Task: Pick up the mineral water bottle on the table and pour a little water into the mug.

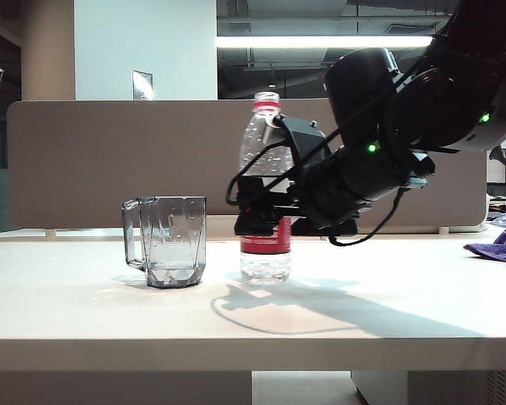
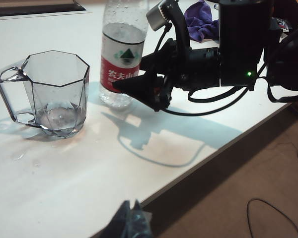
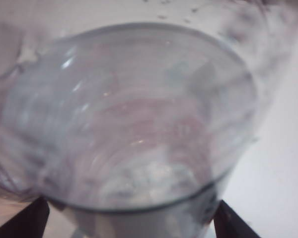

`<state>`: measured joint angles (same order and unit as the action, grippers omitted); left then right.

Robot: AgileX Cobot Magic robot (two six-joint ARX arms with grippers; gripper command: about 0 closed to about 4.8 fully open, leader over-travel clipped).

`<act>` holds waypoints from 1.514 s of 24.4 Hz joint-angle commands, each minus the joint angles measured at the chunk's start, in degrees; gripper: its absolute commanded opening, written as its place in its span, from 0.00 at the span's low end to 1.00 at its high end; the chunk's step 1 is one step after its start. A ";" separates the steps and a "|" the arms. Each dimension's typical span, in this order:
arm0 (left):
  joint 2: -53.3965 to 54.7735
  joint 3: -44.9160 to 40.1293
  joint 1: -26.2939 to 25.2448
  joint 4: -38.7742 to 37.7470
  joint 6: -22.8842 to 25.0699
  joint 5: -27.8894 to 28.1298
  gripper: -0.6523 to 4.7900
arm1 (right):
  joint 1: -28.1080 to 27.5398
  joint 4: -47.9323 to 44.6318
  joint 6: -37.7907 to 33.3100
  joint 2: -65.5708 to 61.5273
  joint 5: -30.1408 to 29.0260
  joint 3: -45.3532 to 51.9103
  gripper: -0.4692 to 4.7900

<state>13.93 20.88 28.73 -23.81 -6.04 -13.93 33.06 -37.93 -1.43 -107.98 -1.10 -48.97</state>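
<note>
The mineral water bottle point(image 1: 265, 194) stands upright on the bench point(image 1: 253, 312), near the mug point(image 1: 170, 240) holding a little water point(image 2: 59, 118), between the spread, released fingers of the right tool point(image 2: 139, 87), while the left tool point(image 2: 129, 223) shows only dark tips, closed on nothing.

An office: a beige desk partition point(image 1: 110, 160), ceiling strip light point(image 1: 320, 41) and exposed ceiling behind the table point(image 1: 253, 312).
</note>
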 commanded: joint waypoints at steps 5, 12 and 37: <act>-0.04 0.37 0.02 0.66 0.02 -0.26 0.11 | 1.20 3.74 -0.09 3.72 5.51 1.38 1.00; -0.04 0.37 0.02 0.66 0.04 -0.26 0.11 | 1.18 6.51 -0.09 13.33 7.06 7.87 1.00; -0.04 0.37 0.02 0.66 0.02 -0.26 0.11 | 1.03 33.05 1.01 70.71 2.03 33.29 0.08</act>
<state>13.93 20.88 28.73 -23.81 -6.04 -13.93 34.11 -3.49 -0.14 -38.54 1.08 -16.14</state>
